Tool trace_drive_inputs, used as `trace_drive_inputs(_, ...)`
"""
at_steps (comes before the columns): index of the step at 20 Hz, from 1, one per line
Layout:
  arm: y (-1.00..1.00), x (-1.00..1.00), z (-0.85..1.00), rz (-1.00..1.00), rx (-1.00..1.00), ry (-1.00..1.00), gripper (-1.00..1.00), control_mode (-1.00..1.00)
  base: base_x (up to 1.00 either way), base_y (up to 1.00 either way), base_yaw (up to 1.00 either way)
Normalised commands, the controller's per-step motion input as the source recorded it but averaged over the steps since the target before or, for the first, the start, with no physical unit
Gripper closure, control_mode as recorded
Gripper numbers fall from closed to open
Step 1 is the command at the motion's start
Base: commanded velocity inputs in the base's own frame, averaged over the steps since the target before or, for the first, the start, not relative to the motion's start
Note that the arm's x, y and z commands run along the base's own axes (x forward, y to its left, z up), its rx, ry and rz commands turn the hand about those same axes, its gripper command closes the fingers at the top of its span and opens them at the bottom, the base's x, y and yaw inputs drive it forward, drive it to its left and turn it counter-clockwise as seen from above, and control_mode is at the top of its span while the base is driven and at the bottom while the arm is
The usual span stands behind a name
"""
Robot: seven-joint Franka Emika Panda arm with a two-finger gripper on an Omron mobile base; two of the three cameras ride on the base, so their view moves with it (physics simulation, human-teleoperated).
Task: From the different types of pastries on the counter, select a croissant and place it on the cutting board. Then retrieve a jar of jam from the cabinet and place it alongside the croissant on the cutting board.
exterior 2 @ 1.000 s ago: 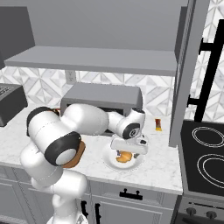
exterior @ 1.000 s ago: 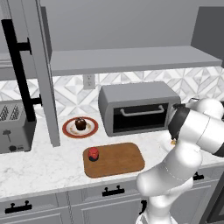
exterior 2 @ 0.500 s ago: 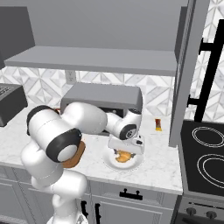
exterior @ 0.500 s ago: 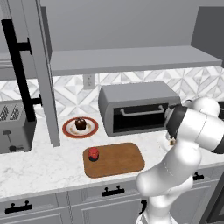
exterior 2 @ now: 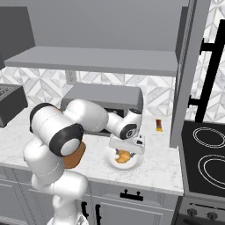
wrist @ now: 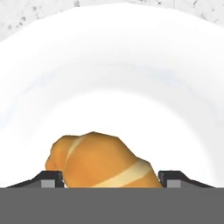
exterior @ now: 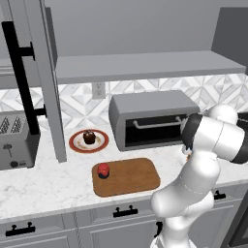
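The golden-brown croissant lies on a white plate on the counter, in front of the toaster oven's right half. My gripper reaches down over it, and the two fingertips press against its left and right sides. From the right base view, the hand sits on the croissant in its plate. The wooden cutting board lies near the counter's front edge. The jar of jam stands on the board's left end. The cabinet door hangs open beside the grey shelf.
A dark cupcake sits on a red-rimmed plate behind the board. The toaster oven stands at the back and a toaster at far left. A small orange bottle and the stove lie to the right.
The hand has shifted slightly left over the plate and the jaws have narrowed from wide open to the sides of the croissant. Board, jar and cupcake have not moved.
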Motion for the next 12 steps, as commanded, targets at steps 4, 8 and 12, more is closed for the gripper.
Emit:
trace_drive_inputs(4, -0.01, -0.05, -0.11, -0.01, 0.01, 0.00, 1.00, -1.00, 0.00, 0.00, 0.00)
trace_drive_inputs(8, 0.10, -0.02, 1.00, -0.05, 0.07, 0.12, 1.00, -1.00, 0.00, 0.00, 0.00)
trace_drive_inputs(12, 0.24, 0.00, 0.98, -0.06, -0.02, 0.23, 1.00, -1.00, 0.00, 0.00, 0.00)
